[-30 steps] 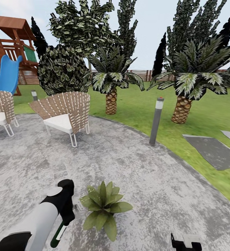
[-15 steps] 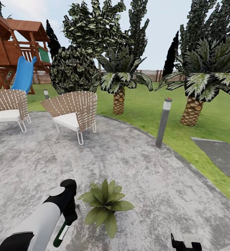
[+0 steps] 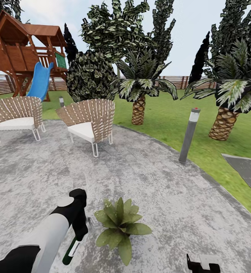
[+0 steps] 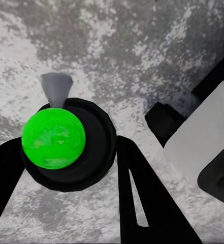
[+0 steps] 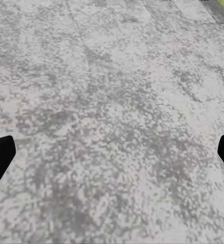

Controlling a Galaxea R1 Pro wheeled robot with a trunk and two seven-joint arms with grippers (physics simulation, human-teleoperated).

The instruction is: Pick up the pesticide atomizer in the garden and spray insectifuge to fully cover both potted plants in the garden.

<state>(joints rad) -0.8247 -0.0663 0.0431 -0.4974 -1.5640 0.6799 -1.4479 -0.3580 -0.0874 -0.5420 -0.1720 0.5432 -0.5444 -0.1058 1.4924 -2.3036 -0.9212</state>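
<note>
On the grey paving just beside the potted plant [image 3: 120,224], I have my left hand [image 3: 76,232] clamped on the spray bottle [image 3: 71,250], so I'd aim its nozzle squarely over the leaves, right hand [image 5: 112,157] spread wide and idle.

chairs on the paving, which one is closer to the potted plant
The wicker chair on the right of the pair, its back to the lawn. The other chair stands farther left, by the blue slide, well away from the potted plant.

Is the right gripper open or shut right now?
Open: the right gripper shows its fingertips wide apart at opposite frame edges, bare paving between them.
</note>
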